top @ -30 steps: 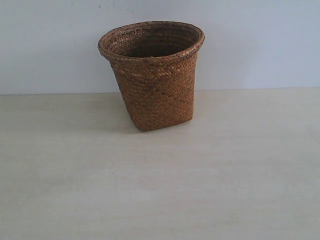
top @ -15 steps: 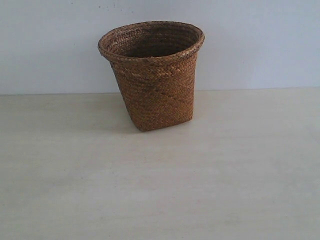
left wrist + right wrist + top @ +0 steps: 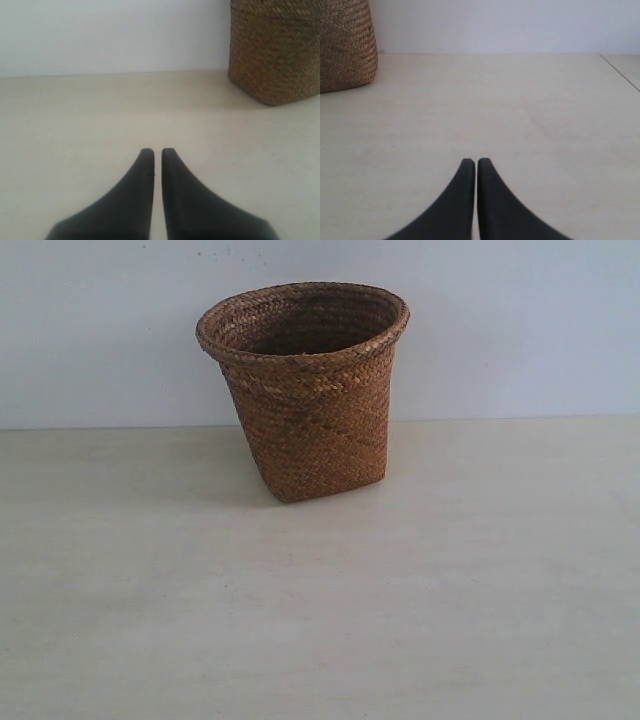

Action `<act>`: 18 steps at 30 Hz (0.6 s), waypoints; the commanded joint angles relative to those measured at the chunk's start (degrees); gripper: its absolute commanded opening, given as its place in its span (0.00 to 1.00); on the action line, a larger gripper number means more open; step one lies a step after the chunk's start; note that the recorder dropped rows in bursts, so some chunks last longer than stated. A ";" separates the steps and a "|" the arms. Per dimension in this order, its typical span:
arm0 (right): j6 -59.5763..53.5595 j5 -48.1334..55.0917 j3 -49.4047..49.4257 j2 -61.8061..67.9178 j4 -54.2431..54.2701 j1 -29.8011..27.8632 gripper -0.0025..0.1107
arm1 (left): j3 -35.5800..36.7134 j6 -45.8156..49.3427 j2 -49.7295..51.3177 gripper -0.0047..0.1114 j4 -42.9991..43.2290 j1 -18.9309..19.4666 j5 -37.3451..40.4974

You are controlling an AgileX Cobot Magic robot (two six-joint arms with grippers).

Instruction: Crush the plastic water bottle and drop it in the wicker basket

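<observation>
The wicker basket [image 3: 310, 400] stands upright at the back of the table, brown and woven, with a flared round rim. Its lower wall [image 3: 275, 55] also shows in the left wrist view, and part of its side [image 3: 345, 45] in the right wrist view. The plastic water bottle is out of view in every frame. My left gripper [image 3: 157, 151] is shut with nothing between its black fingers, high over bare tabletop and well short of the basket. My right gripper [image 3: 473, 161] is likewise shut and empty. Neither gripper appears in the exterior view.
The pale wooden table [image 3: 320, 620] runs back to a plain white wall [image 3: 520, 320]. A seam or table edge [image 3: 620, 72] shows in the right wrist view, on the side away from the basket.
</observation>
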 commanded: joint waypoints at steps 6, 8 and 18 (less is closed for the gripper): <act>-0.09 -0.20 -0.03 -0.38 -0.62 -0.16 0.02 | 0.17 -0.72 -0.18 0.08 -0.11 0.25 0.03; -0.09 -0.20 -0.03 -0.38 -0.62 -0.16 0.02 | 0.17 -0.72 -0.18 0.08 -0.11 0.25 0.03; -0.09 -0.39 -0.03 -0.38 -0.62 -0.16 0.02 | 0.17 -0.72 -0.18 0.08 -0.11 0.25 0.03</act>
